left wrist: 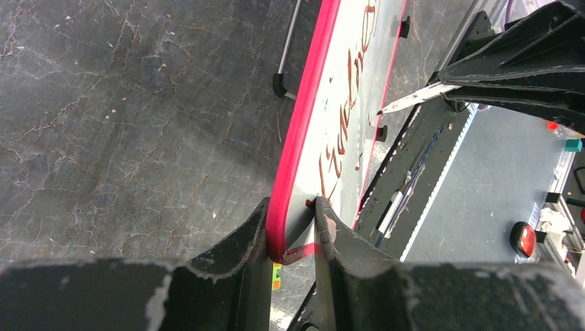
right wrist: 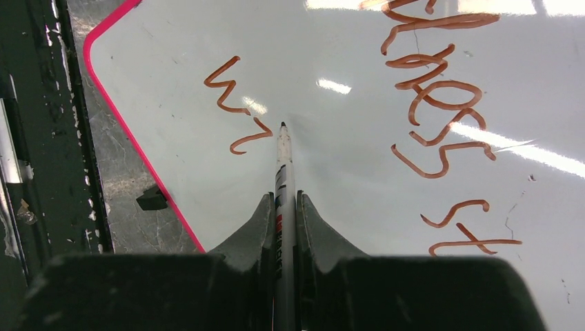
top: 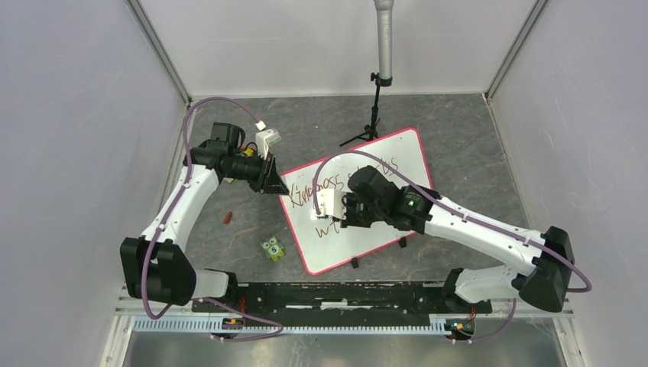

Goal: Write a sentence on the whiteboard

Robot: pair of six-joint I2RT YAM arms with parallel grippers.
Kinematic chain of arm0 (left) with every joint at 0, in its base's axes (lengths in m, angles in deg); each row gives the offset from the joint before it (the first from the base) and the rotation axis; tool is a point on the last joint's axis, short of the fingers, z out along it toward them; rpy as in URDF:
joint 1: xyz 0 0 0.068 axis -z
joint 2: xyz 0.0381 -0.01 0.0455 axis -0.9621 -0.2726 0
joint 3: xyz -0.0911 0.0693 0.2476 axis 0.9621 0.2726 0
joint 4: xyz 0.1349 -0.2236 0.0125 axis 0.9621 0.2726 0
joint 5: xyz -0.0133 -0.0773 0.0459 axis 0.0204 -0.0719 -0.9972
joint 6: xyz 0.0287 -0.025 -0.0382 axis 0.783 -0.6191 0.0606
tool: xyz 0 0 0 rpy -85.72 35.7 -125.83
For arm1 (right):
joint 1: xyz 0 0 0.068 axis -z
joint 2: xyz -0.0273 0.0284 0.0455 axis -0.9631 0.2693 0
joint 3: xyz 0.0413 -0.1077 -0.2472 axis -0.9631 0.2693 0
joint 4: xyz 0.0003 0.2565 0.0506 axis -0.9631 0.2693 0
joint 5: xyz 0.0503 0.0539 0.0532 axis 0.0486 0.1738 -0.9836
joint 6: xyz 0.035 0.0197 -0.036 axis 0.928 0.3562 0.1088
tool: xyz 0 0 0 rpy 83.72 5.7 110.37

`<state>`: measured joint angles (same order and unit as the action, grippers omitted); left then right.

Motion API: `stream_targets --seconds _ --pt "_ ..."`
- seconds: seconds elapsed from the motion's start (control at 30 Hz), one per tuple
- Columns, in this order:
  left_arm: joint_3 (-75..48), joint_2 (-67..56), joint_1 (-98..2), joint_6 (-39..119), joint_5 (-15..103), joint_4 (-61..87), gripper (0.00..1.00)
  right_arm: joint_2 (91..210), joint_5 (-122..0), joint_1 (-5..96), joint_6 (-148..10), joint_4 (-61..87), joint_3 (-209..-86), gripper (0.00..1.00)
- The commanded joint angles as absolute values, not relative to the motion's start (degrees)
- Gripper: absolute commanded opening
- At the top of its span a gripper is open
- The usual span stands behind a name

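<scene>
My left gripper [left wrist: 291,207] pinches the pink edge of the whiteboard [top: 399,155], fingers partly apart; my right gripper [right wrist: 284,198] squeezes a pen [right wrist: 283,148], tip at the board; the sentence [top: 309,193] is half done; the board sits mid-table [top: 229,245].

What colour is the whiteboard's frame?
The whiteboard frame is red-pink, clearest in the left wrist view.

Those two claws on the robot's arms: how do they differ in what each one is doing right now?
The left gripper clamps the edge of the whiteboard, one finger on each face, while the right gripper pinches a thin marker. The left gripper sits at the board's pink rim; the right gripper is over its white face, marker tip beside the sentence. The left gripper's jaws stand wider apart than the right gripper's. Both are shut on something.
</scene>
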<state>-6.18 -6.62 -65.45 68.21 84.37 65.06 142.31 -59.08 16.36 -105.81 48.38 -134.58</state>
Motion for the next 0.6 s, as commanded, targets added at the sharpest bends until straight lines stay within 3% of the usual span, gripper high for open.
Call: stream_targets --seconds 0.0,0.57 --pt "-6.0 -6.8 -64.9 68.9 81.8 63.2 0.03 144.1 -58.8 16.5 -106.0 46.1 -136.3 0.0" --pt "-5.8 -6.5 -64.8 69.0 81.6 63.3 0.02 142.3 -58.9 16.5 -105.8 47.6 -134.6 0.0"
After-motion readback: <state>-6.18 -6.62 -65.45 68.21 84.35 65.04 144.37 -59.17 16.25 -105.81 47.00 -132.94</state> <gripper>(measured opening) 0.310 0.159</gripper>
